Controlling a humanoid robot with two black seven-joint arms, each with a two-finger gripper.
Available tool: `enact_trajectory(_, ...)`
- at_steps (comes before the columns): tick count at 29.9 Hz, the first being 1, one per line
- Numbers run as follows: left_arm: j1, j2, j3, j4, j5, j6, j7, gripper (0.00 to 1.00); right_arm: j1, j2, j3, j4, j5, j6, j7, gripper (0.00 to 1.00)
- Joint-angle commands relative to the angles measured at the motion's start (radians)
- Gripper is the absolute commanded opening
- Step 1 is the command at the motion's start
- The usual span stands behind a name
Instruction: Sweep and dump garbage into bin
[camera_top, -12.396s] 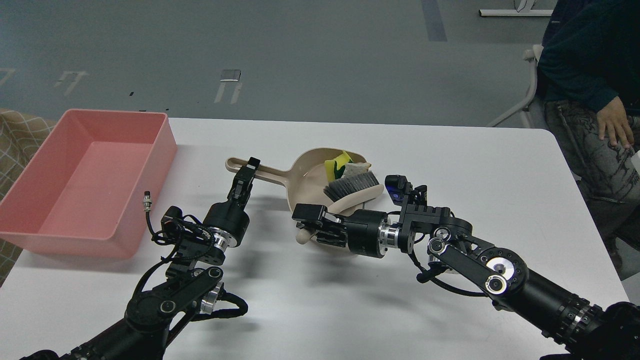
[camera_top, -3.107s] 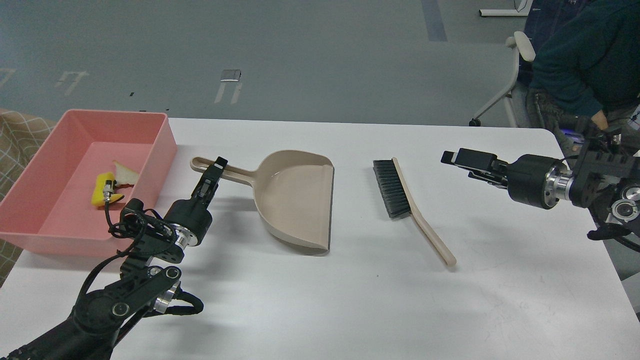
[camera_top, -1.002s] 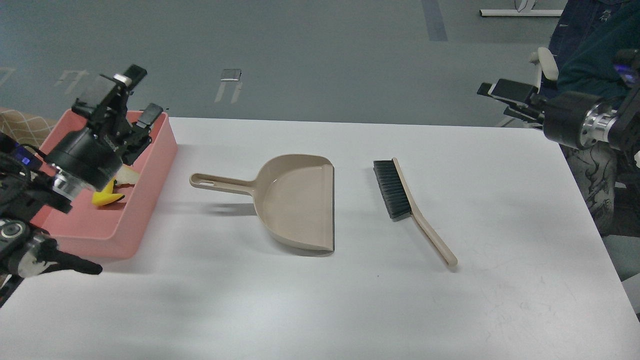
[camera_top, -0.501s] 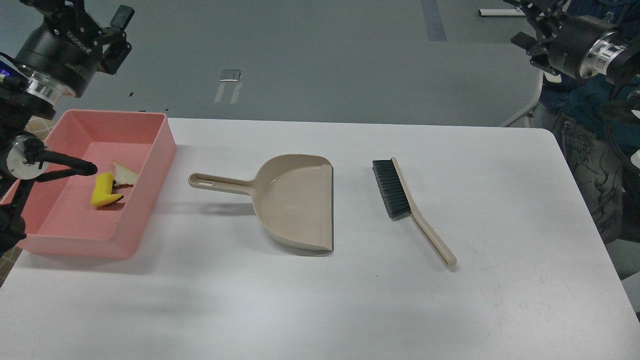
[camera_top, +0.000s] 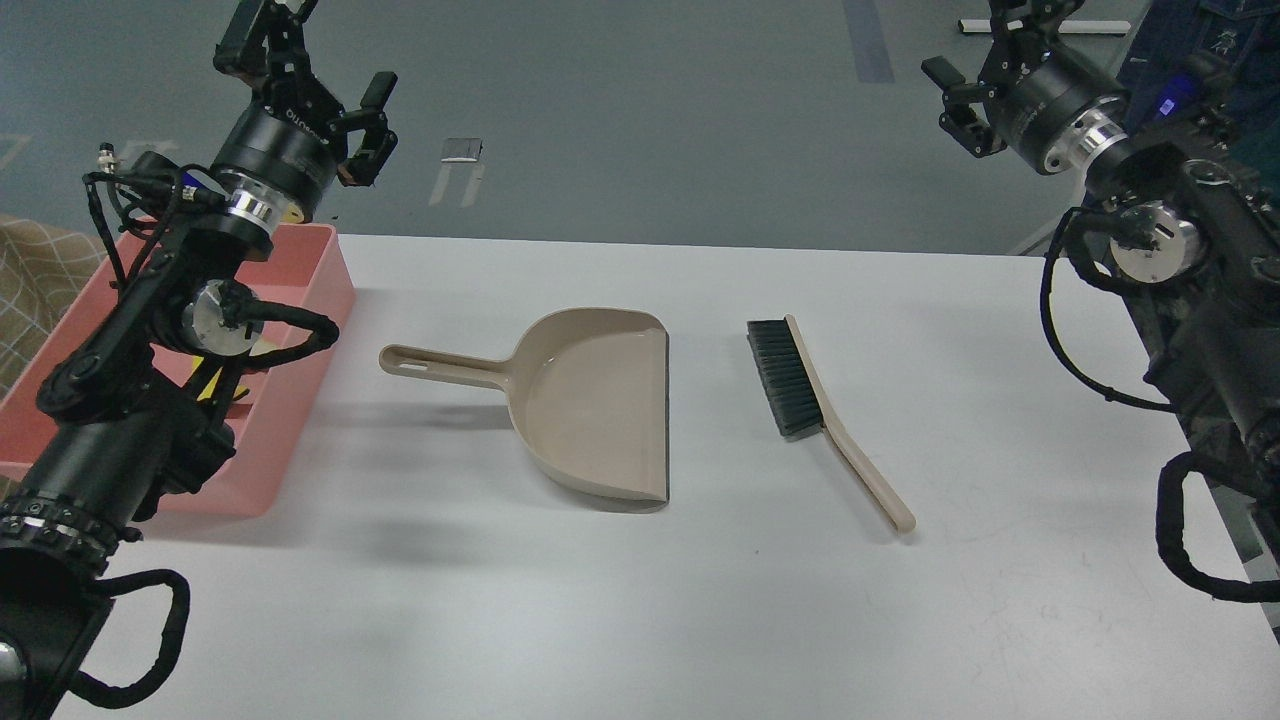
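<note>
The pink bin (camera_top: 331, 285) stands at the table's left edge, largely covered by my left arm. Of the garbage inside it, only a sliver of the yellow sponge piece (camera_top: 210, 380) and a pale bit of the crust strip (camera_top: 262, 347) show behind the arm. My left gripper (camera_top: 312, 60) is raised high above the bin's far end, open and empty. My right gripper (camera_top: 985, 55) is raised high at the upper right, off the table's far edge, open and empty. The beige dustpan (camera_top: 600, 400) lies empty mid-table. The beige brush (camera_top: 805, 385) lies to its right.
The dustpan's handle (camera_top: 440, 366) points left toward the bin. The brush's handle (camera_top: 868, 478) points toward the front right. A person in dark clothes (camera_top: 1220, 40) is at the far right, behind my right arm. The white table (camera_top: 640, 620) has a bare front.
Both arms have swung inward while staying raised. The left arm now covers most of the bin and the garbage. Dustpan, brush and bin have not moved.
</note>
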Motion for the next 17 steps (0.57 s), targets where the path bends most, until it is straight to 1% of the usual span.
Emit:
enact_trajectory(1, 0.001, -0.007, 0.005, 0.005, -0.046, 0.000, -0.001, 0.98, -0.003, 0.019, 0.003, -0.014, 0.010, -0.012, 0.007, 0.96)
enact_trajectory(4, 0.003, -0.007, 0.005, 0.011, -0.046, 0.000, -0.001, 0.98, -0.006, 0.022, 0.003, -0.016, 0.032, -0.029, 0.007, 0.96)
enact_trajectory(6, 0.003, -0.011, 0.005, 0.014, -0.046, 0.001, -0.002, 0.98, -0.023, 0.037, 0.003, -0.016, 0.081, -0.066, 0.007, 0.96)
enact_trajectory(9, 0.003, -0.025, 0.005, 0.016, -0.046, 0.016, -0.004, 0.98, -0.039, 0.048, 0.003, -0.014, 0.104, -0.090, 0.007, 0.96)
enact_trajectory(17, 0.006, -0.043, 0.005, 0.016, -0.046, 0.018, -0.007, 0.98, -0.061, 0.080, 0.004, -0.009, 0.121, -0.096, 0.009, 0.96)
